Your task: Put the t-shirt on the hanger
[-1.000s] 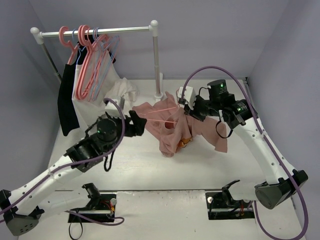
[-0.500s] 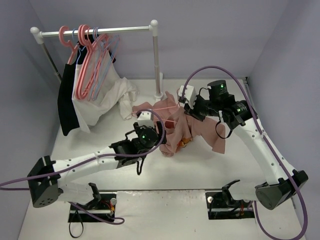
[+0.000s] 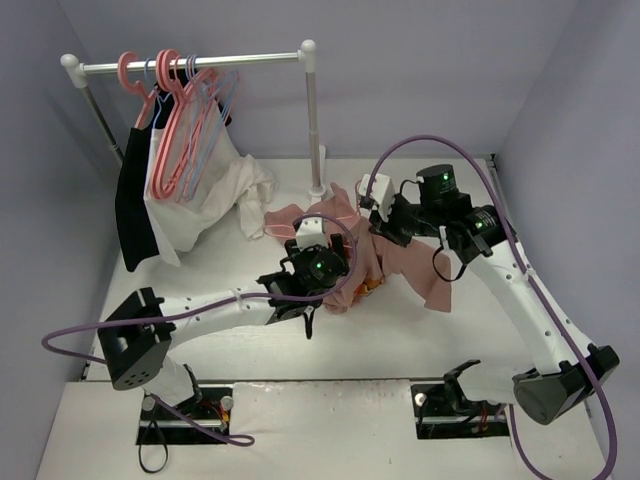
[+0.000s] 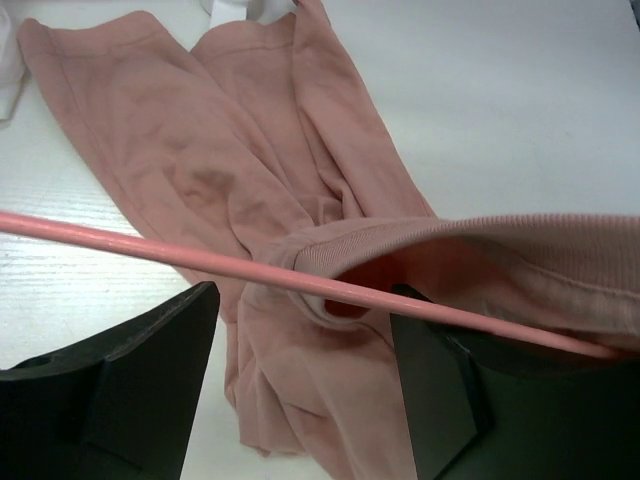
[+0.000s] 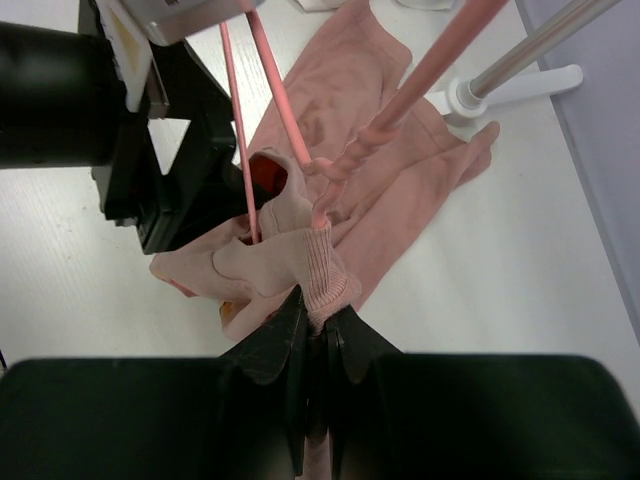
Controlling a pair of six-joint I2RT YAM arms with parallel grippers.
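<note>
Two arms reach over one white worktop (image 3: 420, 340) enclosed by lavender walls (image 3: 420, 70), and one clothes rail (image 3: 200, 62) stands at rear left. We count one t-shirt (image 3: 412, 262), one pale hanger (image 4: 150, 250), one black garment (image 3: 135, 215) and one white garment (image 3: 215, 195). The spare hangers (image 3: 185, 130) overlap, so we cannot fix their number. The t-shirt lies crumpled at mid-worktop, its long axis left to right, collar raised. The hanger's bar enters the collar, roughly along that axis. The right fingers (image 5: 318, 310) are clamped on the ribbed collar. The left fingers (image 4: 305, 330) stand apart, the bar running crosswise in front of them.
</note>
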